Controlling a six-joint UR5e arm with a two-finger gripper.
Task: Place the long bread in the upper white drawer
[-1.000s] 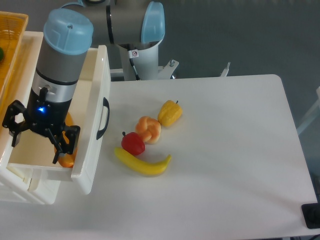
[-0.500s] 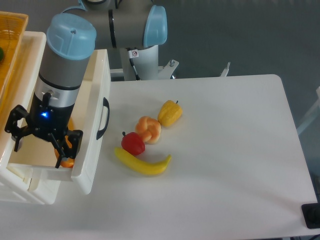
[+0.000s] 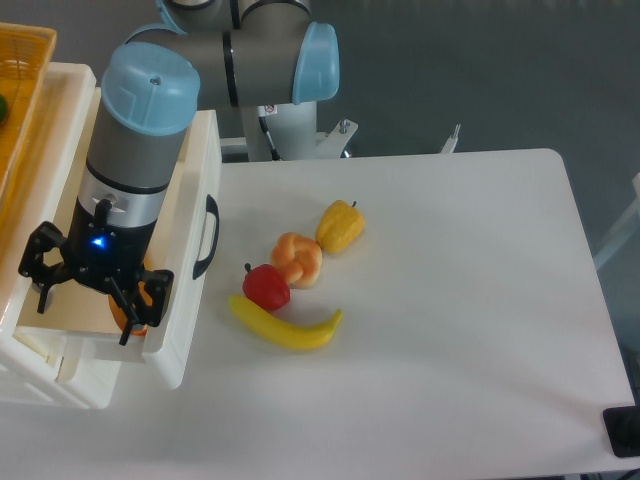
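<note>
The long bread [image 3: 133, 305] shows only as a glossy orange patch inside the upper white drawer [image 3: 190, 200], near its front right corner. Most of it is hidden behind my gripper's right finger. The drawer is pulled out, with its black handle [image 3: 207, 236] facing the table. My gripper [image 3: 86, 312] hangs over the drawer's inside, open, its fingers spread wide and nothing held between them. Whether the right finger touches the bread I cannot tell.
A yellow woven basket [image 3: 22, 60] stands at the top left. On the table to the right of the drawer lie a round orange bun [image 3: 297, 257], a yellow pepper [image 3: 340, 227], a red fruit [image 3: 266, 287] and a curved banana [image 3: 285, 327].
My gripper has drifted slightly right and lower in the picture, still open. The bread has stayed in the drawer.
</note>
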